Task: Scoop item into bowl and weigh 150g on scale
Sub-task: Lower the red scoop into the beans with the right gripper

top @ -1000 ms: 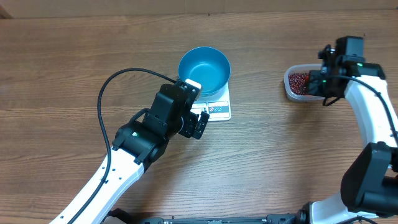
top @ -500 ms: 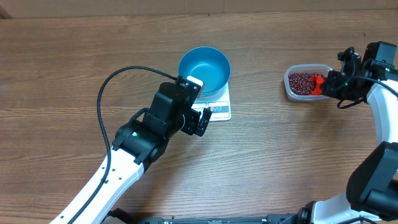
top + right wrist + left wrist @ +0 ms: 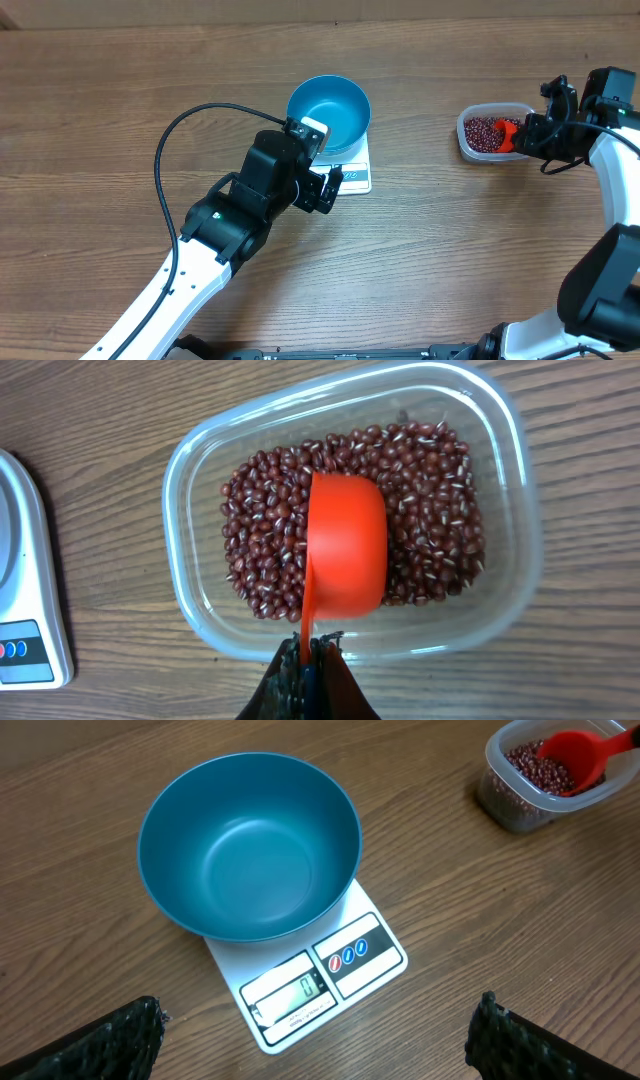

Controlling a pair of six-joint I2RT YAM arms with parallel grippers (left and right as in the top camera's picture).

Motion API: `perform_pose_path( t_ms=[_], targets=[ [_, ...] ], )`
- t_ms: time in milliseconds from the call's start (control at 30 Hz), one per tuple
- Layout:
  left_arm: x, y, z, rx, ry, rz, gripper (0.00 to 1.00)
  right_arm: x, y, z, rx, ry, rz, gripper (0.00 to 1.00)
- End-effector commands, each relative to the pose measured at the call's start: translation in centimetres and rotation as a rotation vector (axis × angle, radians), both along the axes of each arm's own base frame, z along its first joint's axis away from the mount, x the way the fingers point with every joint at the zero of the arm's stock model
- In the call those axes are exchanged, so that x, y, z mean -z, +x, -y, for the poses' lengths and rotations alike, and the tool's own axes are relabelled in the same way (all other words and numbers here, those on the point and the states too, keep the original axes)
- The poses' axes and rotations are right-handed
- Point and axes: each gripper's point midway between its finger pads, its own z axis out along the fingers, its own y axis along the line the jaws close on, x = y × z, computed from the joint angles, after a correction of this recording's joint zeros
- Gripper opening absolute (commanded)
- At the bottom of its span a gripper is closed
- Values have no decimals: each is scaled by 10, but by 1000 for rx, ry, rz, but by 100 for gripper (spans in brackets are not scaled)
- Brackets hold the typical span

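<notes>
Smooth orange scoop point(image 3: 345, 545) rests on grainy oval beans point(image 3: 260, 550) in clear tub point(image 3: 512, 560).

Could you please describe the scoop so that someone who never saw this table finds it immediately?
Find the blue bowl on the white scale at the middle of the wooden table. Toward the right arm stands a clear tub of dark red beans. The scoop sits in it, its handle held by the right gripper; it alone is bright orange.
</notes>
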Motion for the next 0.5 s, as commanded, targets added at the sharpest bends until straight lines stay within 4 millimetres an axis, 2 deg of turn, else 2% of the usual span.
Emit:
perform_pose_path(
  t_ms=[0, 133, 467],
  targets=[
    [1, -1, 0, -5, -16, -9, 99, 25, -2, -3, -10, 27, -59, 4],
    [1, -1, 0, -5, -16, -8, 99, 31, -5, -4, -12, 39, -82, 4],
    [-2, 1, 1, -5, -26, 6, 100, 27, -6, -17, -31, 110, -77, 4]
  ],
)
